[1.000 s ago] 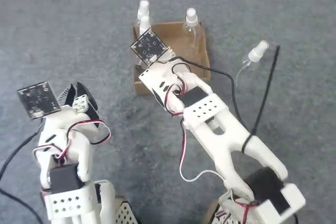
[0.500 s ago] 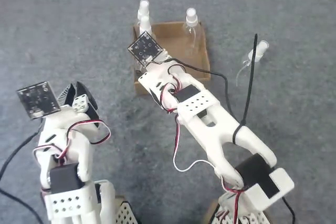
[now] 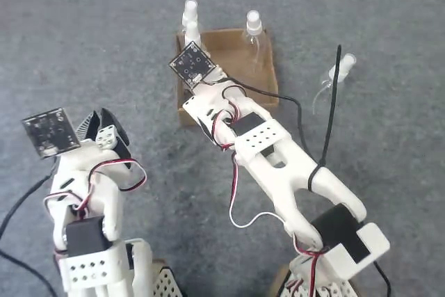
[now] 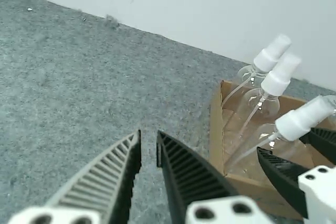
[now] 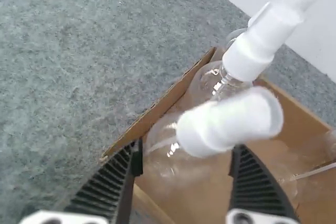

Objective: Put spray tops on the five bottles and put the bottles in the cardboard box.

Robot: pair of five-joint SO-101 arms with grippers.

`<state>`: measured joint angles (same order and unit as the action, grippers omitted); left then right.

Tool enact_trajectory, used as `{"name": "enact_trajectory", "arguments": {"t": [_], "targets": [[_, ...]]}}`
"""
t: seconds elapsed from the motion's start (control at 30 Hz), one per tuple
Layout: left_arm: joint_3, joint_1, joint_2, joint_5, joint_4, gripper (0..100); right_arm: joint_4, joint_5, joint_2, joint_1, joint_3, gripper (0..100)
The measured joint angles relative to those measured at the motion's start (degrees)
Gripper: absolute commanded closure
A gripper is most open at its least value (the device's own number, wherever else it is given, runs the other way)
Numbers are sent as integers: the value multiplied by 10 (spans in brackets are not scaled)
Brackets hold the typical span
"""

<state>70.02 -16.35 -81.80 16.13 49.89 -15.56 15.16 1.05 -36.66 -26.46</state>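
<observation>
Right end effector (image 5: 188,150) is opening around a capped bottle (image 5: 226,121) just inside the box's (image 3: 226,50) near-left corner. Two more bottles (image 3: 192,31) are at its far-left corner, plus another bottle (image 3: 254,27) far-right. The fifth bottle (image 3: 346,62) stands on the worktop (image 3: 104,39) right of the box, apart from it. Left end effector (image 4: 148,139) is almost closed, holding nothing, near the worktop's front-left corner.

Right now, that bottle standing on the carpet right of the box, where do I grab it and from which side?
Grip the bottle on its clear round body, under the white spray top. It looks upright and apart from the box, so probably come in level from the near side, minding the black cable beside it.
</observation>
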Motion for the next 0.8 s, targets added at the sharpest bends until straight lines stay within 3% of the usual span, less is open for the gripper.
{"name": "enact_trajectory", "arguments": {"t": [0.53,0.8], "targets": [[0,0,0,0,0,952,-11,0,0,0,0,730],[0,0,0,0,0,952,-89,0,-7,0,18,728]]}}
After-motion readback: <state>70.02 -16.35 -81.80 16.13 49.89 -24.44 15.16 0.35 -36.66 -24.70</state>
